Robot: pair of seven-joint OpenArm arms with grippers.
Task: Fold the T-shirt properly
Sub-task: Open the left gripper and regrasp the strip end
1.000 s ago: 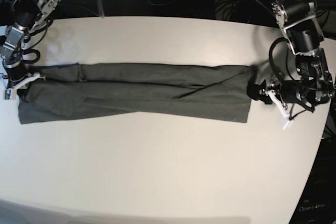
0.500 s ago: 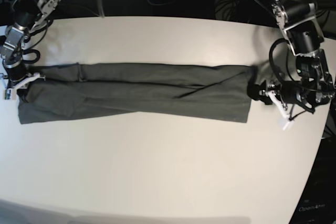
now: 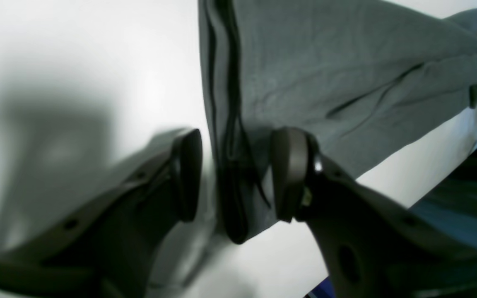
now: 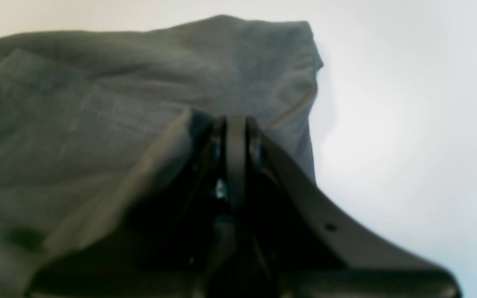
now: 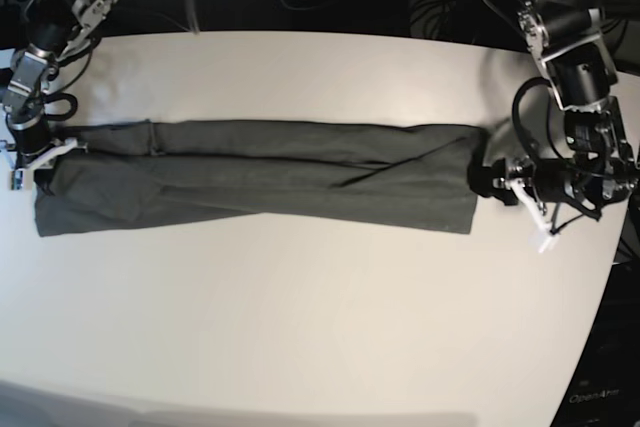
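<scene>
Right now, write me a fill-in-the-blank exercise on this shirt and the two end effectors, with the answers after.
1. The T-shirt lies as a long band on the white ____.
2. The left end effector is ____, its pads either side of the shirt's folded edge.
3. The right end effector is ____ on the shirt's other end.
4. In the base view the left end effector is at the shirt's ____ end.

Missing words: table; open; shut; right
</scene>
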